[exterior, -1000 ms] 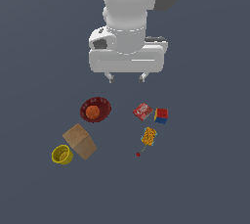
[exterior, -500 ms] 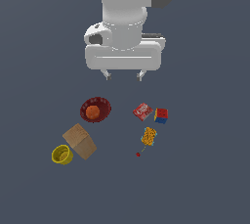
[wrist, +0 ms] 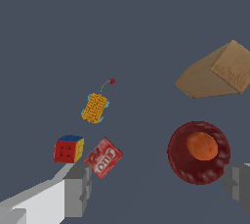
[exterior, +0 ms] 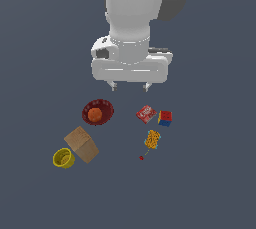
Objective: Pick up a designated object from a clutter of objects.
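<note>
The orange-yellow speckled block (exterior: 152, 139) lies on the grey floor with a thin stem ending in a tiny red bead (exterior: 141, 158); it also shows in the wrist view (wrist: 94, 108). My gripper (exterior: 130, 87) hangs open and empty well above the clutter, between the bowl and the red packet. In the wrist view its fingers (wrist: 77, 190) stand wide apart, with nothing between them. The block is apart from the gripper, past the packet and cube.
A dark red bowl (exterior: 98, 112) holds an orange ball (wrist: 201, 145). A tan box (exterior: 81, 144) and a yellow cup (exterior: 63, 158) lie at the exterior view's left. A red-and-white packet (exterior: 146, 114) and a multicoloured cube (exterior: 165, 118) lie just behind the block.
The arm has shifted slightly toward the exterior view's right and forward. The gripper stays open and the objects have not moved.
</note>
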`<state>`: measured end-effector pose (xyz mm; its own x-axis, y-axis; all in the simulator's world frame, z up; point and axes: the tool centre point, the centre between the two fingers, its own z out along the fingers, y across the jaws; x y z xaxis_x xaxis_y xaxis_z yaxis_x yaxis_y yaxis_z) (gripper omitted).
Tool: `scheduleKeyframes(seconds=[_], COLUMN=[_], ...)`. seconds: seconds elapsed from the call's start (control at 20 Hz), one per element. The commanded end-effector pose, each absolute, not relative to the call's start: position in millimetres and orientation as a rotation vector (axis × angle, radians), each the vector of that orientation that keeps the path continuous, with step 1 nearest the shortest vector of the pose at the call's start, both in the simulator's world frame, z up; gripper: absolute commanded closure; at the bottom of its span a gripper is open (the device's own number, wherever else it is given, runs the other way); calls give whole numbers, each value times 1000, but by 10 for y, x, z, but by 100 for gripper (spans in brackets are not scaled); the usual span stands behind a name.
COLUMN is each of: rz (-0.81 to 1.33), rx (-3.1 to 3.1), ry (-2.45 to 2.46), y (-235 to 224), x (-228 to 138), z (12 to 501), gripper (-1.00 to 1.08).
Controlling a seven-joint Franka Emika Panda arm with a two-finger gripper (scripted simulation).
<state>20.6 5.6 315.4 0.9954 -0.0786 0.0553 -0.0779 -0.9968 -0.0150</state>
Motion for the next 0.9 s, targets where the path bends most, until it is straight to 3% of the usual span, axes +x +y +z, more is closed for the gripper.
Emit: scheduleKeyframes(seconds=[0.0, 0.85], rz=[-81, -24], rx=[-3123, -3088], ry=[156, 534], y=[103, 709], x=[278, 844], z=[3034, 1498], gripper=[-92, -92])
